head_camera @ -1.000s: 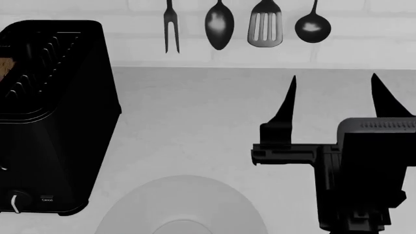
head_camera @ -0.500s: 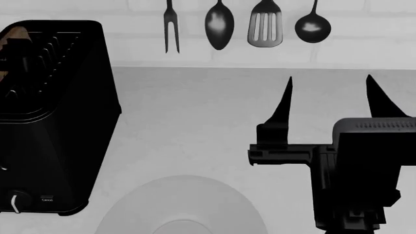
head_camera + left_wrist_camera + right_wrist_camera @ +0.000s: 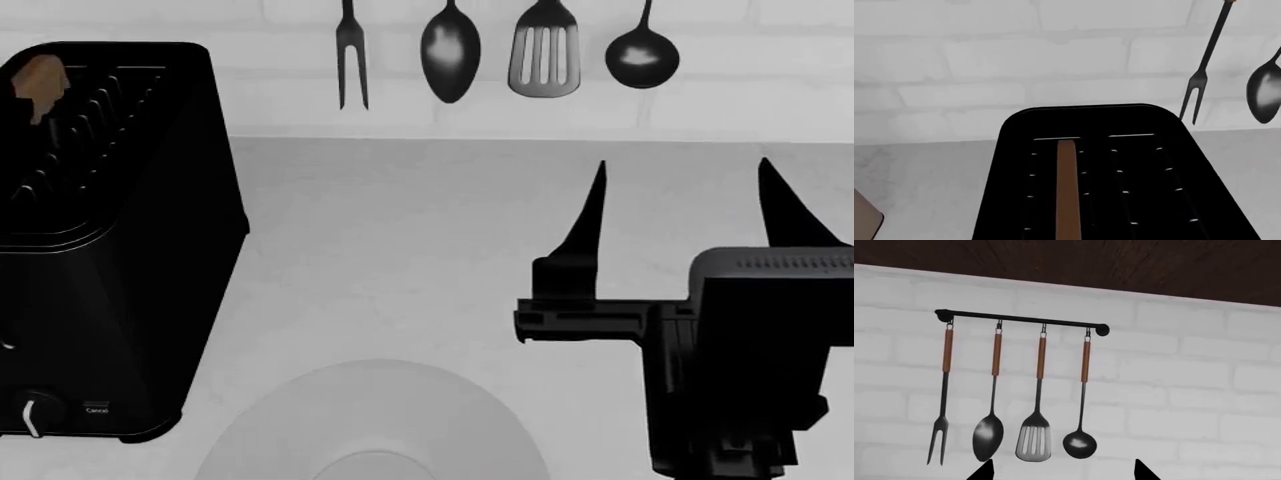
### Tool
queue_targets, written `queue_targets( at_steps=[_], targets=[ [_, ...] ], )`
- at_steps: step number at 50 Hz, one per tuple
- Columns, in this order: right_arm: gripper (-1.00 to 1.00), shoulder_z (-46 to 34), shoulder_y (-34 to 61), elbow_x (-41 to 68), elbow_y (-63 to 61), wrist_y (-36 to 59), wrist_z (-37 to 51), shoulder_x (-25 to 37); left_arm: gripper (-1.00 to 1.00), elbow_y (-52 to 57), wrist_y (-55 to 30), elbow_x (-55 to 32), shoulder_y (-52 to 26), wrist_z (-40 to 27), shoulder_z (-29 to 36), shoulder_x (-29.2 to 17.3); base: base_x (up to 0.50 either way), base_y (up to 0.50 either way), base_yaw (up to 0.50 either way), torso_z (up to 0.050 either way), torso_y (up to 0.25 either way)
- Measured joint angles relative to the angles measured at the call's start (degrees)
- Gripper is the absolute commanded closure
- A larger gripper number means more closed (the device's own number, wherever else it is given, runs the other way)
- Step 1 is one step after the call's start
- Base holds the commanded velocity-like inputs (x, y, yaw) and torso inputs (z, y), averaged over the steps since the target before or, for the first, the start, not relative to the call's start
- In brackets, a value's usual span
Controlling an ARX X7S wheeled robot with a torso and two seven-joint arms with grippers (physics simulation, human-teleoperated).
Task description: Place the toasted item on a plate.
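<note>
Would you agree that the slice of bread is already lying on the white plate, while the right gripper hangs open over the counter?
Not quite. The slice of bread is not on the plate; it stands in a slot of the black toaster, as the left wrist view shows. The rest holds: the right gripper does hang open over the counter.

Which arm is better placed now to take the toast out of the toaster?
Left. Its wrist camera looks straight down on the toast in the toaster slot. The right gripper hangs open, apart, over the counter.
</note>
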Motion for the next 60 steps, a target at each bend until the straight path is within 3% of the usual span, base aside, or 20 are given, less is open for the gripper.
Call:
queue_targets(
  at_steps=[31, 60],
  targets=[
    [-1.0, 0.4, 0.2, 1.1, -0.6, 0.1, 0.5, 0.3, 1.0, 1.6, -3.2, -0.4, -5.3, 0.5, 3.0, -0.9, 0.0, 0.0, 0.0, 0.0, 0.0],
    [-1.0, 1.1, 0.8, 2.7, -1.9, 0.9, 1.2, 0.6, 1.0, 6.1, -9.3, -1.8, -14.8, 1.0, 5.1, -1.2, 0.0, 0.0, 0.0, 0.0, 0.0]
  ],
)
